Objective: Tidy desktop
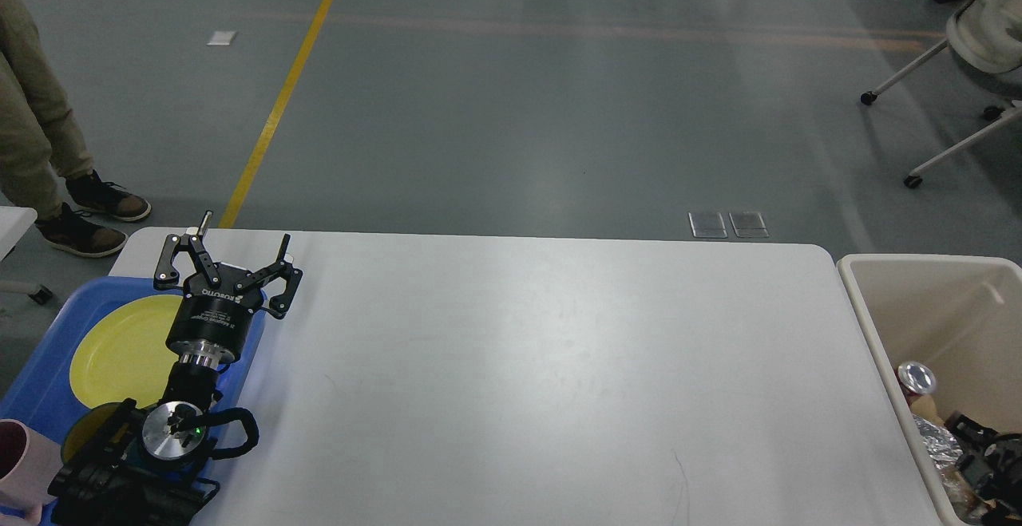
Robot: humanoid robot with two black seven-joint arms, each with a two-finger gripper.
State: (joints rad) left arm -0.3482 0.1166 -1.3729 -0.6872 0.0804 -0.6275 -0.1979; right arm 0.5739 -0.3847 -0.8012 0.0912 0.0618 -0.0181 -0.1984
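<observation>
The white desktop (519, 366) fills the middle of the head view and its surface is bare. My left gripper (238, 243) is open and empty, with its fingers spread over the desktop's far left corner beside the blue tray (40, 398). My right gripper (984, 462) shows only as a dark shape low inside the beige bin (942, 302) at the right; its fingers cannot be told apart. A red can with a silver top (915, 379) lies in the bin just left of and above that gripper.
The blue tray holds a yellow plate (120, 350) and a pink cup (20, 462). Crumpled foil (930, 437) and other rubbish lie in the bin. A person's legs (40, 111) stand at the far left. An office chair (982, 39) stands at the far right.
</observation>
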